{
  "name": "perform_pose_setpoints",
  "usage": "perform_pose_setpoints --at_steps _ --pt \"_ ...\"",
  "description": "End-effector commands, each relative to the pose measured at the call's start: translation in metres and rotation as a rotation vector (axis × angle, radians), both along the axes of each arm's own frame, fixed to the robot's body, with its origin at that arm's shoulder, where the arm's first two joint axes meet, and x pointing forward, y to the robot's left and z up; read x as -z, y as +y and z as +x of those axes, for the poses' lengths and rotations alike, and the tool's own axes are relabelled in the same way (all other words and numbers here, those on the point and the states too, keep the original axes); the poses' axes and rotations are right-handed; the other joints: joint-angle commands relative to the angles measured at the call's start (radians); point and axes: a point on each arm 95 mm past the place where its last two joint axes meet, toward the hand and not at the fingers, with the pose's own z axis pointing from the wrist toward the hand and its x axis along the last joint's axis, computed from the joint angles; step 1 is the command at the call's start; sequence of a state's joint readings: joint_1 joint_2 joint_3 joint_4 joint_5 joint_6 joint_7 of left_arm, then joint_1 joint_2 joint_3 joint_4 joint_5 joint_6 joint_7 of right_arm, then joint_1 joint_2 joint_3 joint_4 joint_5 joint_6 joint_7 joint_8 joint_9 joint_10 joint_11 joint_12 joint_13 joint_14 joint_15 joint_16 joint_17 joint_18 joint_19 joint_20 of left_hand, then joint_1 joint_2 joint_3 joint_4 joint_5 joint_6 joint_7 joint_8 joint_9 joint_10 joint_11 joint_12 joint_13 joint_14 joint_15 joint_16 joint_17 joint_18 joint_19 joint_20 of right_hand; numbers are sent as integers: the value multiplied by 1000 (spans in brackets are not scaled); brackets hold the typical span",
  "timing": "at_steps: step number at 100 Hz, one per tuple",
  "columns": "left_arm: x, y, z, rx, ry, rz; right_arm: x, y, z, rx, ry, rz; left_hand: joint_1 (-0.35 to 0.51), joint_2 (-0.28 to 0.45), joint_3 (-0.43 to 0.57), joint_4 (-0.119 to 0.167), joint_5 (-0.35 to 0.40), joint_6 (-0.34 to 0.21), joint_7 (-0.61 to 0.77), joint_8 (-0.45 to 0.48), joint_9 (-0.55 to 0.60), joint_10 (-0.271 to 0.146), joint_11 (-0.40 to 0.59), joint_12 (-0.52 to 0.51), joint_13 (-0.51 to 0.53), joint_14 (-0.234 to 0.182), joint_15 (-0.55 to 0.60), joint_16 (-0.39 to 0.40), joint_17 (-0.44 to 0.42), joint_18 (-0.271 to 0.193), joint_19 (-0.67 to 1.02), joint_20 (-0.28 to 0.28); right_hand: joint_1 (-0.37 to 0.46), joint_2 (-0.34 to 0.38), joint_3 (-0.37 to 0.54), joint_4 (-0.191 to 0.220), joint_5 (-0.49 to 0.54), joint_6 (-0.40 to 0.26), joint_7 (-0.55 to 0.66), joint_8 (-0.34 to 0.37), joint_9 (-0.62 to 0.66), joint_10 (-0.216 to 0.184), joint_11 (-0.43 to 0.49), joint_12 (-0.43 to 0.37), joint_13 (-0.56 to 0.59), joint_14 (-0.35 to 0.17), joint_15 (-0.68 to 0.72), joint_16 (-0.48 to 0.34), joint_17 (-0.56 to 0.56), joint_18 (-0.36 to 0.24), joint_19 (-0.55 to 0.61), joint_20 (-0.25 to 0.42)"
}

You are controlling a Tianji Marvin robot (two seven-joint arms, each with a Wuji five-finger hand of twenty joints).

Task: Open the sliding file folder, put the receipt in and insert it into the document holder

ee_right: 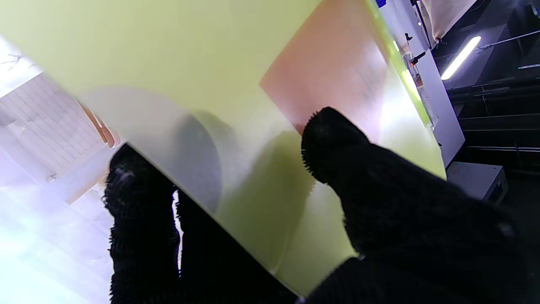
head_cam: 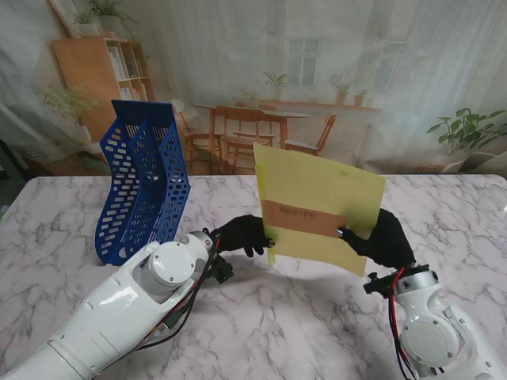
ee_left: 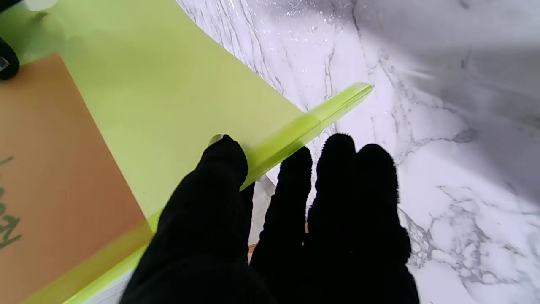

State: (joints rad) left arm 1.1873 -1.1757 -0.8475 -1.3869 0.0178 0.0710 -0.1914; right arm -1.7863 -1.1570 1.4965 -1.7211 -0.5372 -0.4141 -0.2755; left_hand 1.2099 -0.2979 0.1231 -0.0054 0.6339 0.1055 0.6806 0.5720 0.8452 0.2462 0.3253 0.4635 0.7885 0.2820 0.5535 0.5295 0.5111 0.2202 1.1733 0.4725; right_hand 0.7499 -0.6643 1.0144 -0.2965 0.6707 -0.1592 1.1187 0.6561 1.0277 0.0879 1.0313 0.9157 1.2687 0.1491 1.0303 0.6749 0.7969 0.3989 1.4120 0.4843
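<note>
Folder: one, yellow-green, one receipt inside, upright; left hand pinches spine edge, right hand clamps opposite side. One blue document holder left; bare desk nearer me.

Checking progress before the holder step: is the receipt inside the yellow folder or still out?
Inside. The brown receipt shows through the translucent yellow folder, which both hands hold raised off the table.

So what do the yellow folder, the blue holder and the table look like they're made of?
Folder: likely thin translucent plastic; the receipt shows through. Blue holder: probably moulded rigid plastic, perforated walls. Table: glossy white marble look, grey veins; real stone or laminate unclear.
</note>
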Motion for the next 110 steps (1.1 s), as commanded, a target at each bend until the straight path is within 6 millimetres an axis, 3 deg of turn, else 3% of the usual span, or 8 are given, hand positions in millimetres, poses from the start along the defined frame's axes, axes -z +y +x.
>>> perform_pose_setpoints --at_steps 1,22,56,68,110 --pt "2 -1 -1 3 5 5 0 -1 -1 8 -2 3 81 33 125 -4 62 26 15 -16 74 -29 18 32 40 25 39 10 30 -49 31 24 93 86 96 51 51 -114 77 39 -11 -6 8 5 38 -12 28 -4 -3 11 1 7" --pt "2 3 0 -8 -12 27 0 -5 -2 15 -17 -9 81 32 107 -19 89 52 -2 -48 108 -18 1 0 70 28 40 4 59 -41 45 17 93 85 96 52 53 -113 76 40 -9 -4 10 4 39 -13 34 -1 0 11 3 8" --pt "-12 4 2 10 -62 38 4 -2 1 10 -5 -87 81 42 17 7 137 69 -25 -96 156 -31 -5 -76 97 10 39 -13 86 -38 64 -2 93 77 104 52 60 -108 76 38 -2 3 11 2 40 -7 61 11 10 19 13 14" --pt "-18 5 4 30 -87 62 6 0 3 3 5 -128 81 51 -20 21 152 71 -42 -128 169 -38 -26 -149 102 -4 15 -42 78 -24 55 -10 92 73 107 51 62 -107 75 37 0 5 11 3 40 -4 75 17 13 19 19 17" --pt "-32 8 9 69 -138 104 11 8 8 -10 35 -248 69 68 -39 24 153 70 -48 -135 164 -41 -21 -180 76 2 13 -50 39 -8 57 -2 91 64 117 51 71 -102 73 34 11 12 7 5 39 -2 107 31 21 26 30 26"
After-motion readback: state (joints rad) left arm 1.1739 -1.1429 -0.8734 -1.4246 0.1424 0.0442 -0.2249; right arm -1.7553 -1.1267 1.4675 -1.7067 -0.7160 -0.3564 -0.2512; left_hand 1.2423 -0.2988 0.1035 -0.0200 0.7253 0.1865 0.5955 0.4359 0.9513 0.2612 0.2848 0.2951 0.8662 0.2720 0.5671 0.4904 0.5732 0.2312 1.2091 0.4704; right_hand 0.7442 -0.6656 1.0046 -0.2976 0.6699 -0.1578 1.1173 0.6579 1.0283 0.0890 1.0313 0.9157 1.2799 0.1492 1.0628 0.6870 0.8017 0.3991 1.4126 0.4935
